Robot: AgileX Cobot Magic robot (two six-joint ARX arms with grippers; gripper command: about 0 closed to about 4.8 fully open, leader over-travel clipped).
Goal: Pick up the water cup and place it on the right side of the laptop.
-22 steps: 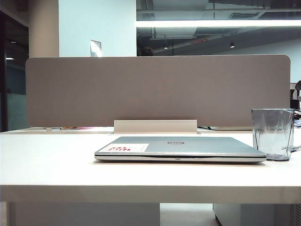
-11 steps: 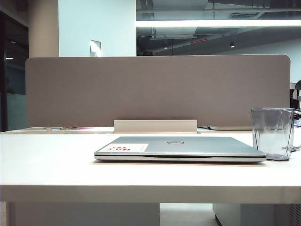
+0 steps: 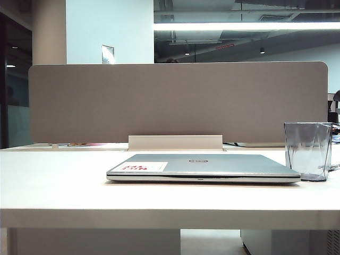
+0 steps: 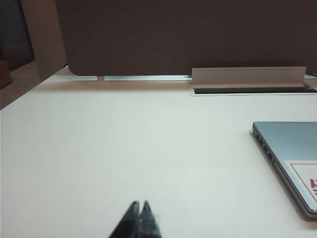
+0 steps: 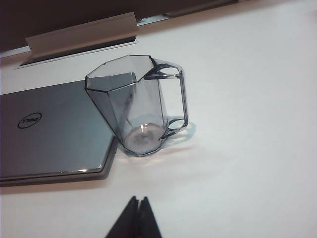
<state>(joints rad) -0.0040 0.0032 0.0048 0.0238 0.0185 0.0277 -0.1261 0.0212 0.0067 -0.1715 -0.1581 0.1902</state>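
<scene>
- My left claw (image 4: 139,213) has its two dark fingers pressed together, with no gap between the tips, and it holds nothing. It hangs above the bare white table (image 4: 124,148) and touches no object.
- My right claw (image 5: 136,210) is closed in the same way, the tips meeting in one point, and it is also empty. It stays over the table on the near side and touches nothing.
- The transparent grey-blue faceted water cup (image 5: 136,106) with a handle on its side stands upright on the table, a little beyond my right claw and apart from it.
- In the exterior view the cup (image 3: 308,151) is at the right end of the thin silver-grey closed laptop (image 3: 204,167), just beside its right edge. In the right wrist view its base looks very near the corner of the laptop (image 5: 54,131); whether they touch I cannot tell.
- From my left claw, the laptop (image 4: 290,158) lies to the right and farther, well apart; the cup does not appear in that view.
- On the lid there is a small oval logo (image 5: 29,120); its letters are too small for me to read surely.
- Near the left corner of the lid there is a white sticker with red writing (image 3: 144,167), which I cannot read.
</scene>
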